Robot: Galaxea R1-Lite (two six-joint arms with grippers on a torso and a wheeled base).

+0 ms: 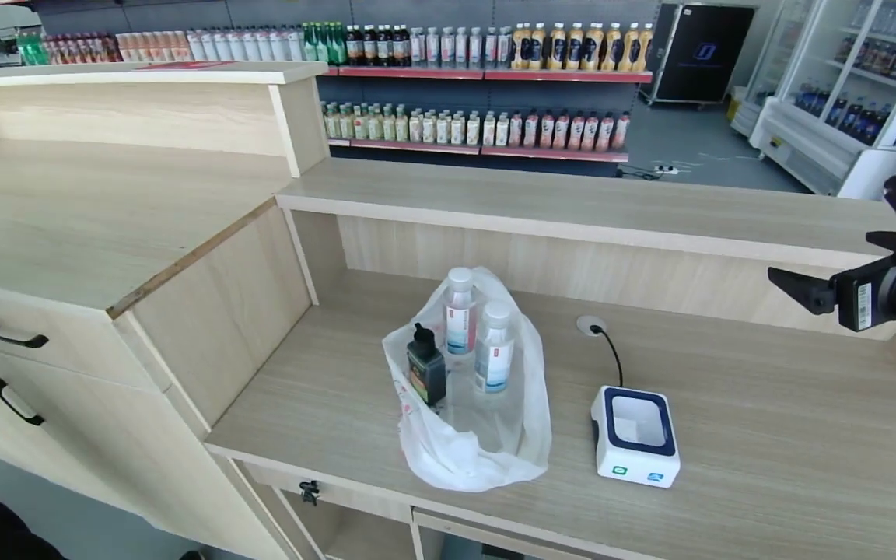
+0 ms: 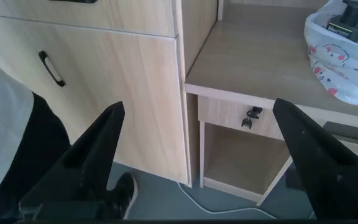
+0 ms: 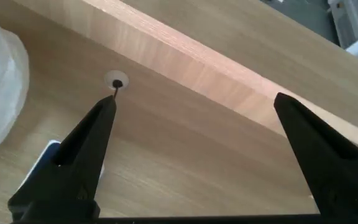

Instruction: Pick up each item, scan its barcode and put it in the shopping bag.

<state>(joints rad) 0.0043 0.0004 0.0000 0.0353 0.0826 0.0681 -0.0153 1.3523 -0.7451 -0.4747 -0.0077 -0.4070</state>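
**Three bottles upright in the shopping bag, both grippers spread and empty**

The shopping bag (image 1: 479, 447) is white thin plastic, mouth open upward, and sits on the wooden counter (image 1: 767, 435) close to the front edge. Inside it are three bottles, all upright with the long axis vertical and caps up. The dark bottle (image 1: 425, 372), with a black cap, is at the bag's left side. The rear clear bottle (image 1: 460, 315) is at the bag's back. The front clear bottle (image 1: 494, 350) is just right of it and nearer the front. Both clear bottles have white caps.

The barcode scanner (image 1: 635, 435) is just right of the bag with its window facing up. Its cable (image 1: 613, 354) runs to a grommet hole (image 1: 591, 325) behind and to the right of the bag.

Left of the bag is a raised drawer cabinet (image 1: 67, 233) with black handles. Far behind the bag are drink shelves (image 1: 479, 85), and far back on the right is a glass-door fridge (image 1: 845, 85).

The right gripper (image 3: 194, 102) is well right of the bag, raised over the counter, its tips aimed toward the bag, fingers wide apart and holding nothing. The left gripper (image 2: 197, 106) is low, in front of and left of the bag, off the counter's edge, fingers wide apart and holding nothing.
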